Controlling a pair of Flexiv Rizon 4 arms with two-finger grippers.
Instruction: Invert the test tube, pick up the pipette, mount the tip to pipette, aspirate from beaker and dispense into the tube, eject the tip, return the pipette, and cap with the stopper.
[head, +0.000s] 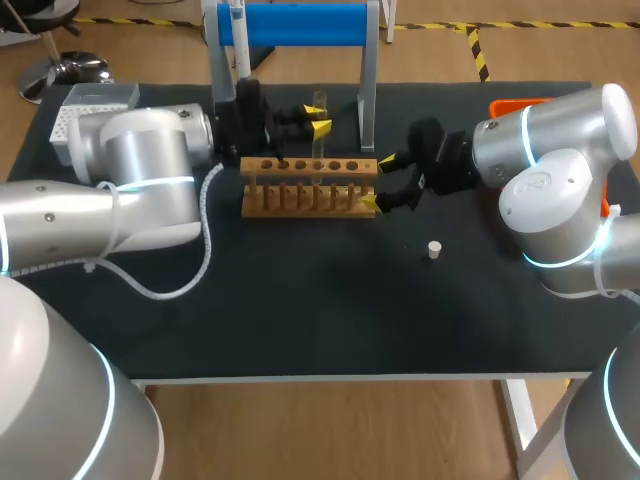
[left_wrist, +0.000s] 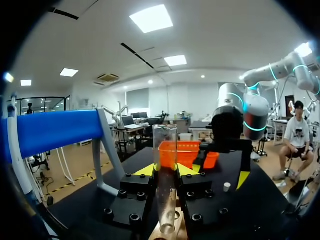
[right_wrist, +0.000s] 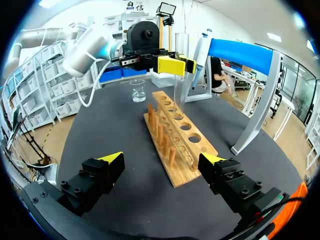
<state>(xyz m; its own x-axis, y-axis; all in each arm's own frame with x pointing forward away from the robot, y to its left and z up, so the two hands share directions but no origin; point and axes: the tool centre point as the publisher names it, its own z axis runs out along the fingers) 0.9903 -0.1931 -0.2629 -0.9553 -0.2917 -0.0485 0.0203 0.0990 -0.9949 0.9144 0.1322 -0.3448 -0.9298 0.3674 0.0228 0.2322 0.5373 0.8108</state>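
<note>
Left wrist view has the left claw (left_wrist: 165, 171) pinching the glass tube (left_wrist: 165, 145) upright, rounded end down at a hole of the wooden rack (head: 310, 186); the right claw (head: 378, 182) stands spread across the rack's far end, holding nothing

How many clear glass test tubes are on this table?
1. The clear glass test tube stands upright, its lower end at the wooden rack, clamped between the left gripper's yellow tips. The rack's other holes look empty.
</note>
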